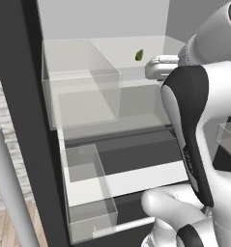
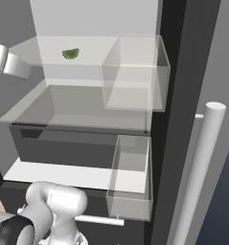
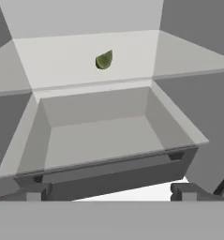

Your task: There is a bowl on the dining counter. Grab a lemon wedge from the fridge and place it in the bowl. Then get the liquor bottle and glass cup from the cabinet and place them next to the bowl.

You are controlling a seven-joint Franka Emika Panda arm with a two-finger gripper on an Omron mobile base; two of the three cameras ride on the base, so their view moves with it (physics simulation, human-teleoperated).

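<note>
Lemon wedge (image 1: 139, 55), small and green, lies on a pale shelf (image 1: 122, 50) inside the open fridge (image 1: 30, 120) in the left base view. It sits just past the front of the robot's hand, a little to its left, not touching it. A see-through bin (image 1: 80, 82) stands further left.

From the right base view, the lemon wedge (image 2: 70, 53) rests alone on the shelf (image 2: 49, 50), to the right of the white hand at the picture's edge. A clear box (image 2: 134, 72) is further right.

Looking from the hand view, the gripper (image 3: 108, 193) has its two dark tips wide apart, holding nothing. The lemon wedge (image 3: 104, 60) is straight ahead and higher up, well beyond the tips. A big clear drawer (image 3: 101, 133) lies between them.
</note>
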